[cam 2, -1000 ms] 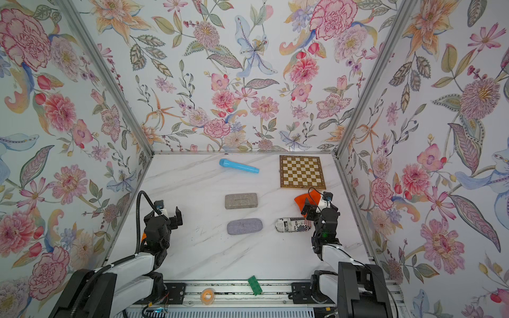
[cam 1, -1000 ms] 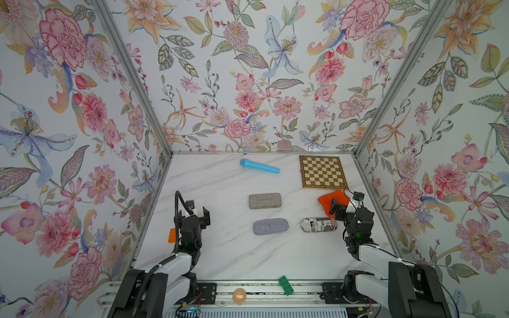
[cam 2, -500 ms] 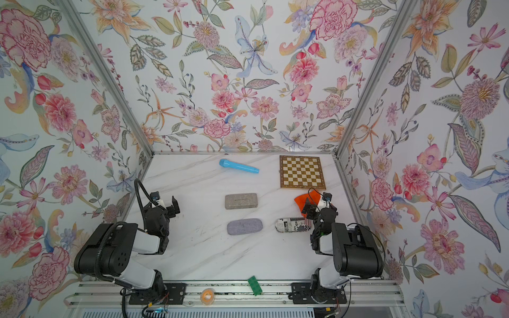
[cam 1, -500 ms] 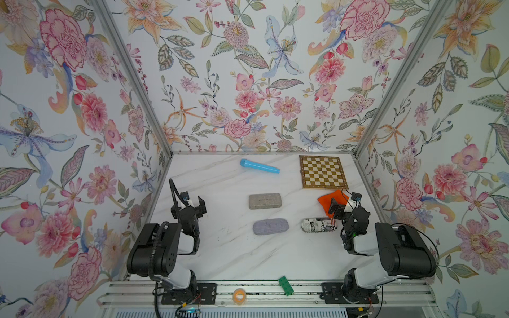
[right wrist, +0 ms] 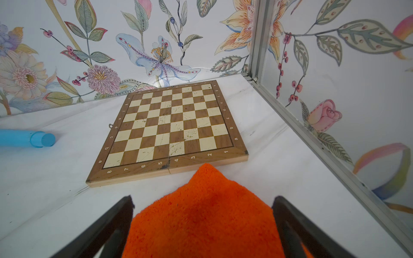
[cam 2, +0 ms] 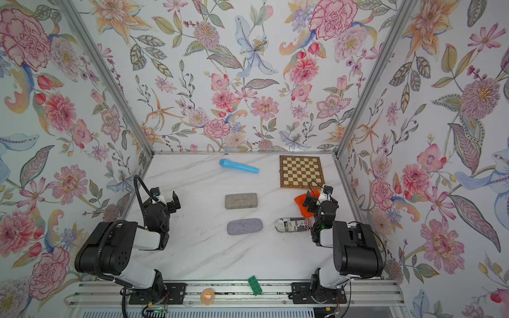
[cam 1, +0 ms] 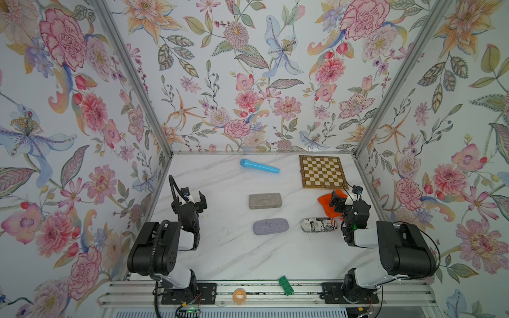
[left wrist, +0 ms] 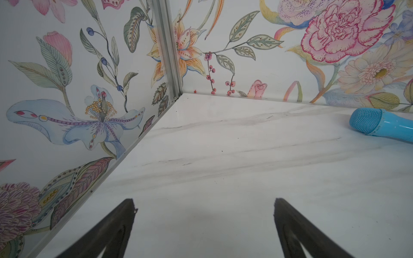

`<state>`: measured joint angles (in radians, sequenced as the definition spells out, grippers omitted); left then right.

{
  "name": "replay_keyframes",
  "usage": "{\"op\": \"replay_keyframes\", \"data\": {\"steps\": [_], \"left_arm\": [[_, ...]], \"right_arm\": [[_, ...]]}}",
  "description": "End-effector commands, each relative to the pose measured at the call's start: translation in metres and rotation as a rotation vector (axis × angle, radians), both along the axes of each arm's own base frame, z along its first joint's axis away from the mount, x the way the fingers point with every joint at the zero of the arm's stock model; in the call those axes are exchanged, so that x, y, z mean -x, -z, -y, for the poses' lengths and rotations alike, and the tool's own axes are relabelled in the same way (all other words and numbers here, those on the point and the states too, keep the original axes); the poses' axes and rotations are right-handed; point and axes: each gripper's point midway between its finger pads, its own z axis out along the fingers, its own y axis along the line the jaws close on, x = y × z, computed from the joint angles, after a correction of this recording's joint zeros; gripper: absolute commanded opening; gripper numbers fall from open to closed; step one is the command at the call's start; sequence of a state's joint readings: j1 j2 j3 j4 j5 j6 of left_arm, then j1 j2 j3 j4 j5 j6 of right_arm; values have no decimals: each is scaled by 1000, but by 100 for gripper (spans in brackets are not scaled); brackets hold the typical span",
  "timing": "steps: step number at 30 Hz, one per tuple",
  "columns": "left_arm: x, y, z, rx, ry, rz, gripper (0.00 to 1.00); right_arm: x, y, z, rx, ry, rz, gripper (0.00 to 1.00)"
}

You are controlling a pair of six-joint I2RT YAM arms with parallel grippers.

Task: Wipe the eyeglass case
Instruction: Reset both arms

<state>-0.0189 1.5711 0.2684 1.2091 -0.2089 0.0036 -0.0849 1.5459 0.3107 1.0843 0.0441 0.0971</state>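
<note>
Three oblong cases lie mid-table in both top views: a beige-grey rectangular one (cam 1: 265, 201), a purple-grey oval one (cam 1: 270, 226) and a newsprint-patterned one (cam 1: 319, 224). I cannot tell which is the eyeglass case meant. An orange cloth (cam 1: 325, 199) lies by the right wall, just nearer than the chessboard. My right gripper (cam 1: 343, 199) hovers over it, open; in the right wrist view the cloth (right wrist: 201, 223) lies between the spread fingers (right wrist: 120, 214) without being pinched. My left gripper (cam 1: 196, 197) stands open and empty at the left side, over bare table (left wrist: 204, 205).
A blue toy microphone (cam 1: 259, 166) lies at the back. A wooden chessboard (cam 1: 321, 172) sits at the back right, near the cloth. A green brick (cam 1: 285, 285) and an orange tape roll (cam 1: 238, 295) rest on the front rail. Floral walls enclose three sides.
Both arms have changed pose, and both grippers have moved away from the front. The right gripper now reaches over the orange cloth. Both stay open.
</note>
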Motion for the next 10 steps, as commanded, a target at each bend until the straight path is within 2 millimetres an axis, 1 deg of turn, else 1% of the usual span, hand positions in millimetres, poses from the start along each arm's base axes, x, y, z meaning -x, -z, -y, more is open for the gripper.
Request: {"op": "replay_keyframes", "data": {"steps": [1,10], "left_arm": [[-2,-2,4,-5,22,10,99],[-2,-2,4,-6,23,10,99]], "right_arm": [[1,2,0,2,7,-11,99],[2,3,1,-4,4,-13,99]]}}
